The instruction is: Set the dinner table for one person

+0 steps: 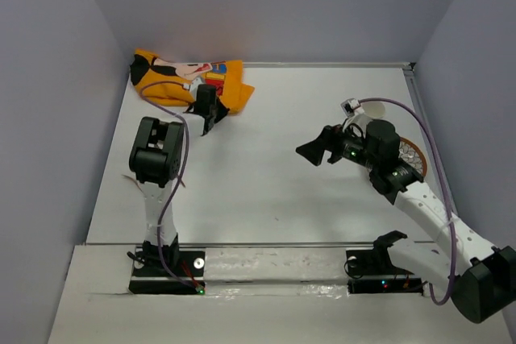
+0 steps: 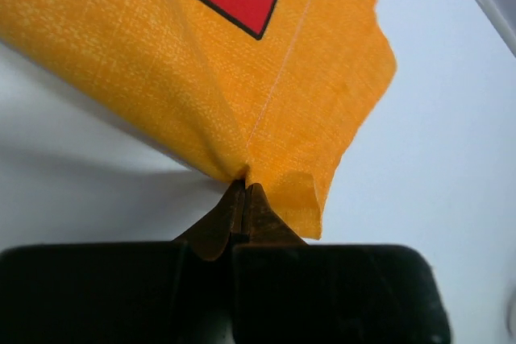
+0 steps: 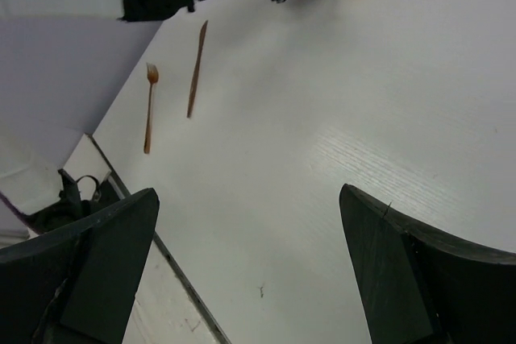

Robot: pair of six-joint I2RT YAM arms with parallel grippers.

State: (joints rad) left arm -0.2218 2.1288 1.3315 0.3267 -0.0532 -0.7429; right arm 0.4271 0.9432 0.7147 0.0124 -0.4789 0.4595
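The white dinner table (image 1: 266, 191) fills the top view. An orange Mickey Mouse cloth mat (image 1: 189, 78) lies crumpled at its far left corner. My left gripper (image 1: 208, 114) is shut on the mat's near edge; in the left wrist view the fingertips (image 2: 246, 189) pinch a fold of orange fabric (image 2: 266, 78) lifted off the table. My right gripper (image 1: 316, 151) is open and empty, hovering over the table right of centre. In the right wrist view its jaws (image 3: 248, 195) stand wide apart above bare tabletop (image 3: 322, 118).
A wooden fork (image 3: 149, 110) and a wooden knife (image 3: 197, 70) lie side by side near the table's left edge, partly hidden by the left arm in the top view. A round patterned plate (image 1: 413, 153) shows partly under the right arm. Grey walls enclose three sides.
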